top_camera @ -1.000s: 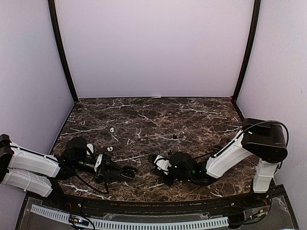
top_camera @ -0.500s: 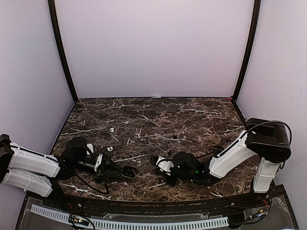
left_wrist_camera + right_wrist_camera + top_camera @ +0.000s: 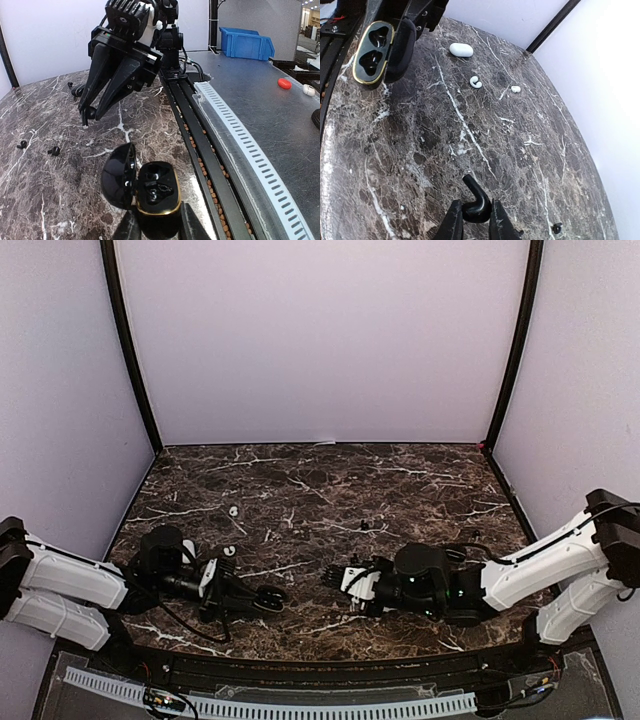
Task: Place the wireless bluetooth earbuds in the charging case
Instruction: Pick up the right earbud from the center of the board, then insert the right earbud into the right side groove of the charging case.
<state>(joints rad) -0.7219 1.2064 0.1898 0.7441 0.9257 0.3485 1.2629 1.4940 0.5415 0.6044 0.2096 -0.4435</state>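
**Inspector:** Status of the bud?

**Operator:** One black earbud (image 3: pixel 474 202) is pinched between the closed jaws of the right gripper (image 3: pixel 473 216), low over the table's (image 3: pixel 400 480) near edge, about mid-width.

**Inspector:** And the charging case (image 3: pixel 157 192)?

**Operator:** It is clamped in the left gripper (image 3: pixel 159 230) with its lid (image 3: pixel 119 175) open, further left along that near edge. Recommendation — align the hook with the case opening, descend straight, and release only once it is seated.
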